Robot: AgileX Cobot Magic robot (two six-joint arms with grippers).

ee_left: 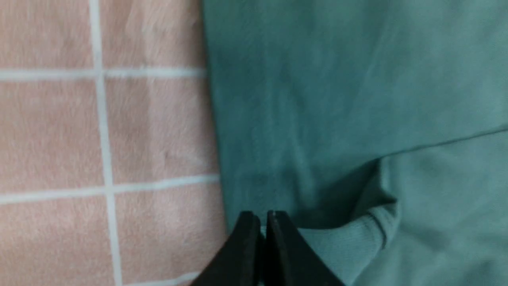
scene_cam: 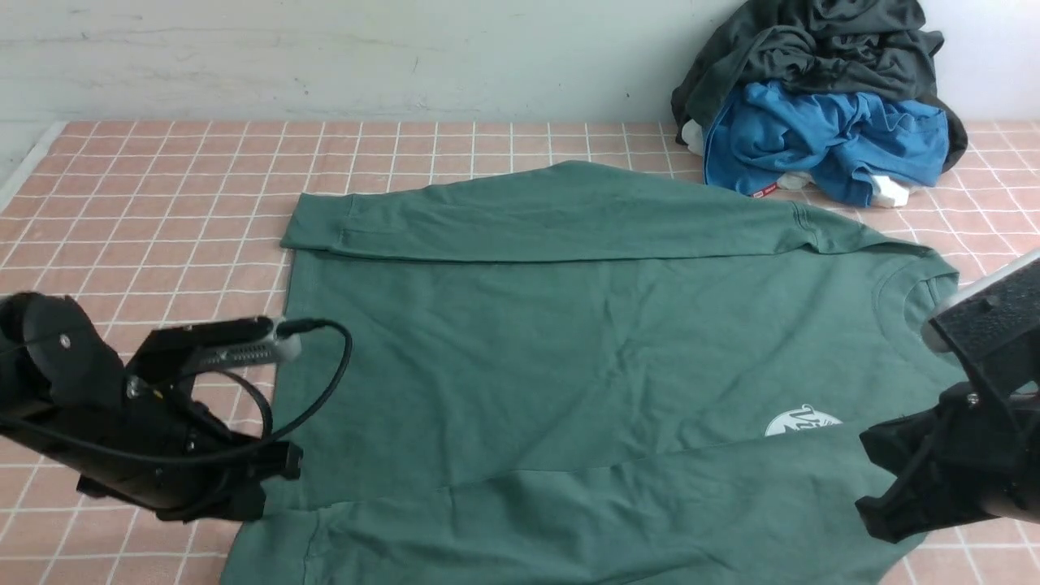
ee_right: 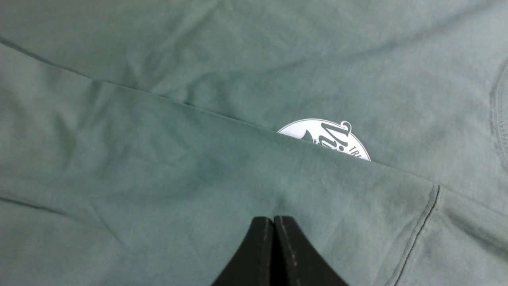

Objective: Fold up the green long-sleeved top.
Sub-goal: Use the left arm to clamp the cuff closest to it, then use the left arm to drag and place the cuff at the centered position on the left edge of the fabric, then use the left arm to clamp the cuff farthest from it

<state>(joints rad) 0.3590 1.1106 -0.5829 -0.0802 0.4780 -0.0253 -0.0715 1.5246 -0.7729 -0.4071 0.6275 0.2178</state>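
**Inspector:** State your hands, nearest first.

**Operator:** My left gripper [ee_left: 260, 216] sits at 8 o'clock with its jaws pressed together. It is right at the hem [ee_left: 218, 131] of the green long-sleeved top [scene_cam: 569, 341], at the near cuff [ee_left: 349, 246]. I see its cloth between the tips. My right gripper [ee_right: 273, 218] is likewise closed but empty, over the near sleeve [scene_cam: 650, 504] at 4 o'clock.

**Inspector:** Where does the top lie?

**Operator:** It lies flat on the checked table cover [scene_cam: 162, 179] at centre, with the collar [scene_cam: 918, 284] toward 3 o'clock and the hem toward 9.

**Inspector:** Risks?

**Operator:** Three, in my judgement.
- Closed tips could skid over the cloth and drag the near sleeve off the body, undoing that fold.
- A pinch at the hem might take one layer only, so the fold would come up skewed.
- Uneven lifting between my two hands would rumple the chest.

**Inspector:** Count.

**Operator:**
- Two grippers.
- One green top.
- Two sleeves, the near one and the far sleeve [scene_cam: 528, 215] at 12 o'clock, both laid across the body.
- One round logo [ee_right: 323, 137], half covered.
- Beyond, at 1 o'clock, one blue garment [scene_cam: 821, 142] with one dark garment [scene_cam: 812, 49] heaped on it.
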